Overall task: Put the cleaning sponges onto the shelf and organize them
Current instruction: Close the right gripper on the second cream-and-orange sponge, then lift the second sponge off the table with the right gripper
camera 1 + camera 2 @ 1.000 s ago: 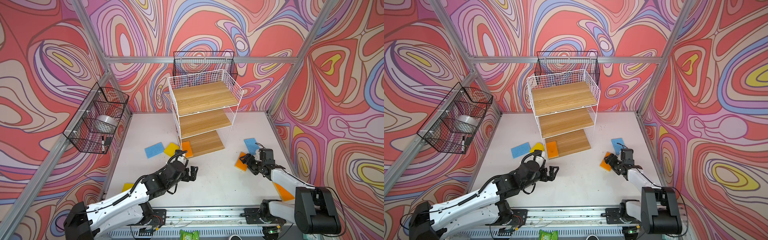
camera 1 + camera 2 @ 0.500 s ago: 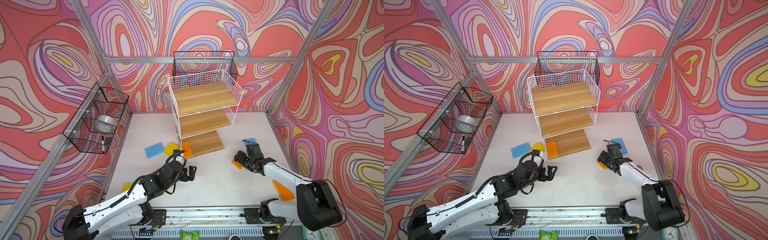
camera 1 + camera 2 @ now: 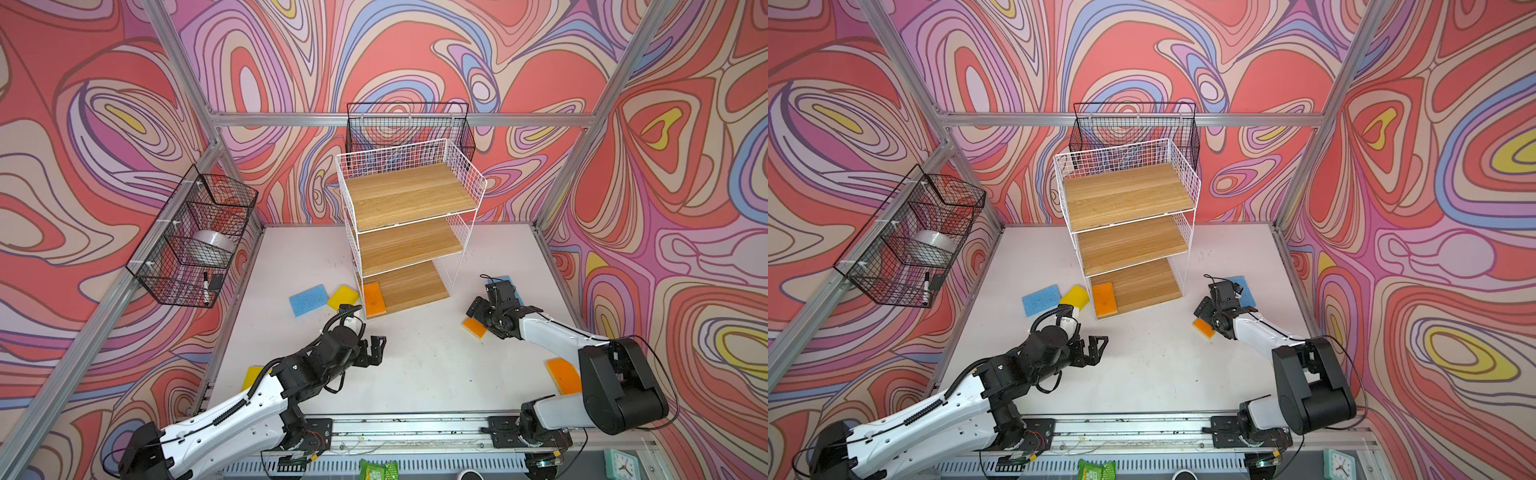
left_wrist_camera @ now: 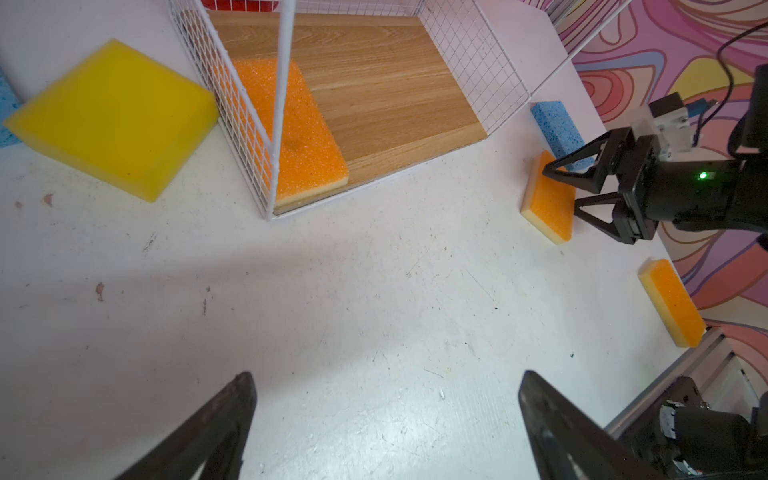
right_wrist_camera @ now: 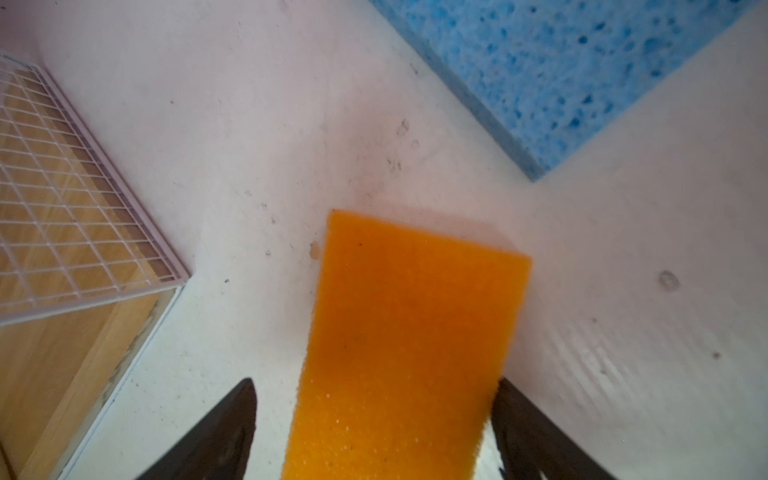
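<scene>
Beside the shelf (image 3: pixel 409 195), on the white table (image 3: pixel 415 365), an orange sponge (image 5: pixel 407 332) lies flat between the right gripper's (image 5: pixel 374 380) parted fingers (image 5: pixel 216 428), one side gapped; the left gripper (image 4: pixel 385 374) hangs spread wide, empty.

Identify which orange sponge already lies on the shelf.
The orange sponge on the shelf's bottom board. The other two lie on the table: one at the right end effector, one near that arm's base.

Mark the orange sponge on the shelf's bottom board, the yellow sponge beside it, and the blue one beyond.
Orange sponge (image 3: pixel 373 297): in a top view, centre of its orange face.
Yellow sponge (image 3: pixel 344 296): in a top view, middle of its top face.
Blue sponge (image 3: pixel 309 300): in a top view, centre of its top face.
</scene>
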`<state>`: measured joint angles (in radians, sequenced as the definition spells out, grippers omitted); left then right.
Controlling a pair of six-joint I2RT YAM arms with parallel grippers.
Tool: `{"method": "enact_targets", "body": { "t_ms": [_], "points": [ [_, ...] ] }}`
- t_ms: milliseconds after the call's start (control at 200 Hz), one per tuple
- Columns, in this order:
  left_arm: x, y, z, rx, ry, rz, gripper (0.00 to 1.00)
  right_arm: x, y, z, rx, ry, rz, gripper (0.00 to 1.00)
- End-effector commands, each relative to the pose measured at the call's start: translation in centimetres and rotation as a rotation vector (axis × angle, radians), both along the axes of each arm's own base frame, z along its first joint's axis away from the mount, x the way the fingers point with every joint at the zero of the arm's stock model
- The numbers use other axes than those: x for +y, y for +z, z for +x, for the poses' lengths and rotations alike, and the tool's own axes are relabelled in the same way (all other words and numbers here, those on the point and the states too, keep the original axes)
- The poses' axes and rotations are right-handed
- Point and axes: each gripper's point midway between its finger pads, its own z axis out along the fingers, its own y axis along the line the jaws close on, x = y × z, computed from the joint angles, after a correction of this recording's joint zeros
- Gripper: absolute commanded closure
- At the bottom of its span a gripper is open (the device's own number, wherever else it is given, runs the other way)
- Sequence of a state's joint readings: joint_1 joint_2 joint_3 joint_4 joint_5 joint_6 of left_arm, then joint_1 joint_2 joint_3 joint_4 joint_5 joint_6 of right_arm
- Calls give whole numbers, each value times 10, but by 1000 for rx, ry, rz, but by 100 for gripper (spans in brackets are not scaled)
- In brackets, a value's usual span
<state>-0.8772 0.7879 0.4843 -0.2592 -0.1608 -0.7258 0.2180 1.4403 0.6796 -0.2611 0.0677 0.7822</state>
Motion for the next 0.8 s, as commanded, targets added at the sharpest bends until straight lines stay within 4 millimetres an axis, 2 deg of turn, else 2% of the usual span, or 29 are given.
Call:
{"method": "enact_targets", "body": {
  "t_ms": [0,115,270,601,796],
  "points": [
    [5,-4,-4,16,0,16,0,6,5,17,-12,47,-25,9],
    [10,-4,-5,17,8,22,0,10,2,27,5,101,-44,10],
    [16,-3,-7,9,20,28,0,12,-5,29,41,153,-72,11],
    [18,1,-4,3,23,41,0,11,12,5,14,240,-141,8],
    [18,2,-1,-1,27,50,0,22,2,-15,42,278,-156,8]
  ]
}}
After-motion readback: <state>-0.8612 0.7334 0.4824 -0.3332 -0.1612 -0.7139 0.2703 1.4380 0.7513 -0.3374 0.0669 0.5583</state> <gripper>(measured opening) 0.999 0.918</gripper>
